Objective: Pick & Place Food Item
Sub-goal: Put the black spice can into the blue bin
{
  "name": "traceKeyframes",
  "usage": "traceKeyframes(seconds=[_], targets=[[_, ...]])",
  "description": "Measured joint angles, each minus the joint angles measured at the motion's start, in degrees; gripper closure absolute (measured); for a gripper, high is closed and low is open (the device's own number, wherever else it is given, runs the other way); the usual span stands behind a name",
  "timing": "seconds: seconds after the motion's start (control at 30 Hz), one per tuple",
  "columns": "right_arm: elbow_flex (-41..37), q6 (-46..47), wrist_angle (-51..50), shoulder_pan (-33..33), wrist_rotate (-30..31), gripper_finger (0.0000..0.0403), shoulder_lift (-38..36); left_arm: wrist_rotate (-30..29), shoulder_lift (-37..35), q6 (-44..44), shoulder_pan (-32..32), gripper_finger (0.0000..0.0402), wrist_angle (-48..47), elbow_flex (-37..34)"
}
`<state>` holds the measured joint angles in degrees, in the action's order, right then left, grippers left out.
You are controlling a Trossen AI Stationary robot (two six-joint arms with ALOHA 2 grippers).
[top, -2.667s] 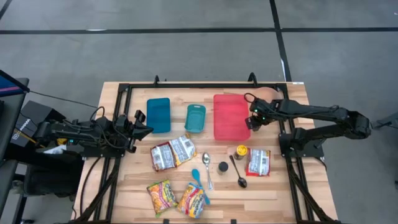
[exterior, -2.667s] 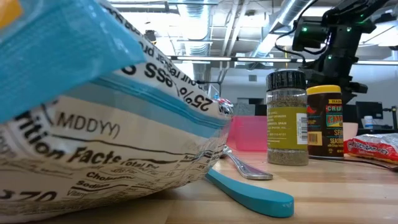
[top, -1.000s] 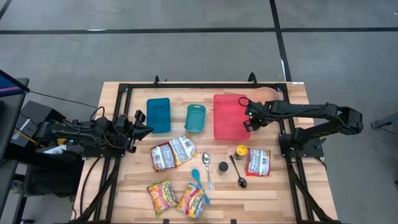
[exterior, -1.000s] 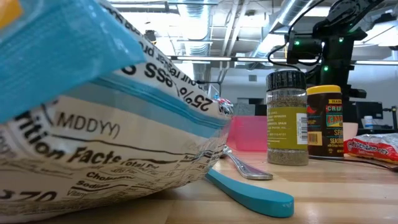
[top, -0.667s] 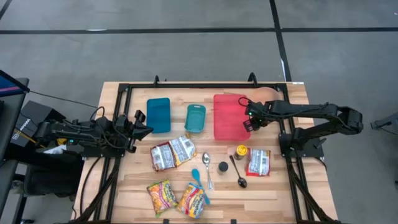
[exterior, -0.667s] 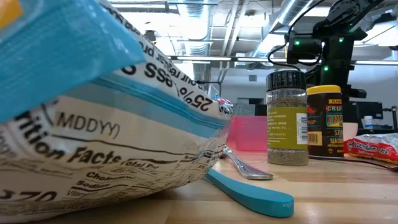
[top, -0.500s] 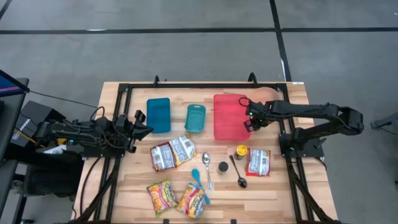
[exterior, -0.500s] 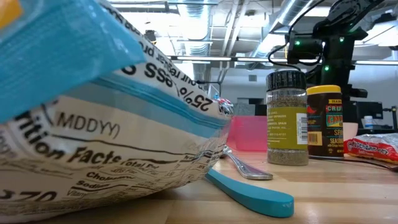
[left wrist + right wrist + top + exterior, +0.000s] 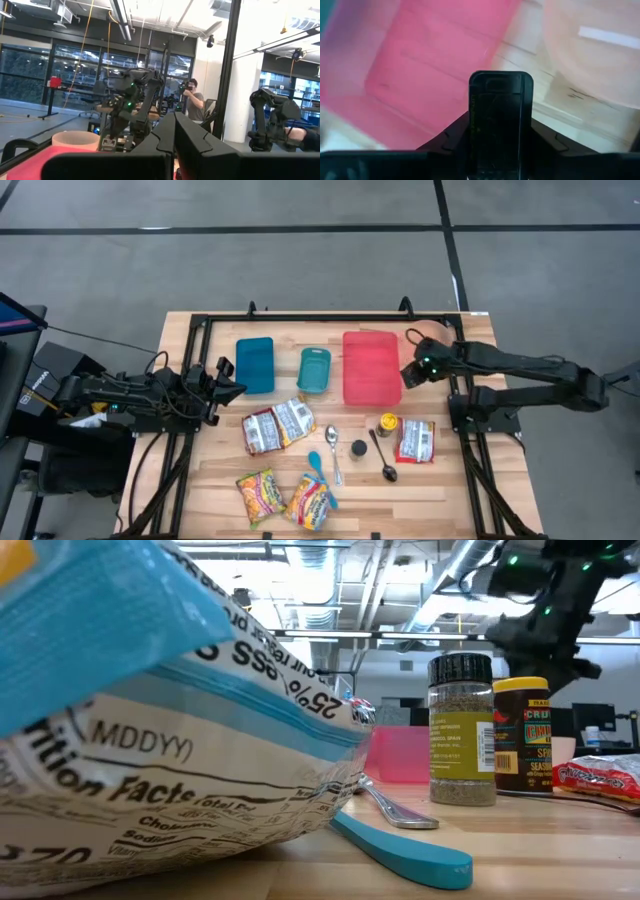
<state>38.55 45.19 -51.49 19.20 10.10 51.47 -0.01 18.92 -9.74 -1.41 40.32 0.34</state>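
— Where is the right gripper [image 9: 408, 374]?

— It hangs just off the right edge of the red tray [image 9: 368, 367], above bare wood between that tray and the table's right frame rail [image 9: 462, 395]. In its wrist view the two fingers [image 9: 500, 117] are partly open, nothing between them.

— And the food items?

— A red-and-white packet [image 9: 416, 441] lies nearer and to the right of the gripper, just beside a yellow-lidded spice jar [image 9: 387, 423] and a dark spoon [image 9: 383, 456]. Two more packets [image 9: 279, 425] sit near the table's middle, below the teal container [image 9: 314, 369], well apart from the gripper. Two colourful snack bags [image 9: 286, 497] lie at the near edge.

— How much room around it?

— The strip of wood under the gripper is narrow, with the tray to the left and the rail to the right. A pale bowl [image 9: 430, 332] sits at the far right corner.

— The left arm?

— The left gripper [image 9: 228, 380] waits at the left edge, beside the blue container [image 9: 255, 364], fingers closed and empty.
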Motion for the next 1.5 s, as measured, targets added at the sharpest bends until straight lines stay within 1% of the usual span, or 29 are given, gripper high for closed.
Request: traceKeyframes(seconds=[0.1, 0.17, 0.33, 0.4, 0.53, 0.57, 0.7, 0.83, 0.9, 1.0, 1.13, 1.37, 1.5], targets=[[0.0, 0.5, 1.0, -1.7, -0.2, 0.0281, -4.8, 0.0, 0.0, 0.0, 0.0, 0.0402, 0.0, 0.0], [0.0, 1.2, 2.5, -3.0, -0.1, 0.028, -7.9, 0.0, 0.0, 0.0, 0.0, 0.0402, 0.0, 0.0], [0.0, 0.5, 11.5, -6.3, 0.3, 0.0255, -14.1, 0.0, 0.0, -0.2, 0.0, 0.0402, 0.0, 0.0], [0.0, -0.6, 15.2, -7.5, 0.3, 0.0257, -15.4, 0.0, 0.0, -0.2, 0.0, 0.0402, 0.0, 0.0], [0.0, -4.8, 24.4, -10.2, 0.4, 0.0281, -15.9, 0.0, 0.0, -0.2, 0.0, 0.0402, 0.4, 0.0], [0.0, -5.9, 27.1, -10.8, 0.4, 0.0282, -15.7, 0.0, 0.0, -0.2, 0.0, 0.0402, 0.8, 0.0], [0.1, -8.8, 38.0, -12.6, 0.4, 0.0279, -12.2, 0.0, 0.0, -0.3, 0.0, 0.0402, 2.6, 0.0], [0.1, -12.5, 46.3, -13.3, 0.4, 0.026, -5.9, -1.9, 1.7, -3.5, 0.0, 0.0402, 3.4, 0.0], [0.1, -14.0, 50.0, -13.1, 0.4, 0.0264, -2.1, -3.1, 3.4, -4.4, 0.0, 0.0402, 3.5, 0.0], [0.1, -15.8, 57.3, -13.1, 0.3, 0.0283, 3.4, -5.0, 6.3, -4.7, 0.0, 0.0402, 4.6, 0.0], [0.1, -17.2, 66.3, -13.0, -1.2, 0.0283, 9.9, -7.2, 10.5, -4.7, 0.0, 0.0402, 8.0, 0.0], [0.1, -20.4, 74.2, -13.0, -1.5, 0.0269, 17.4, -7.2, 17.7, -4.7, 0.0, 0.0402, 14.6, 0.0], [0.1, -21.7, 77.3, -13.2, -1.7, 0.0282, 19.5, -7.2, 20.4, -4.7, 0.0, 0.0402, 17.5, 0.0]])
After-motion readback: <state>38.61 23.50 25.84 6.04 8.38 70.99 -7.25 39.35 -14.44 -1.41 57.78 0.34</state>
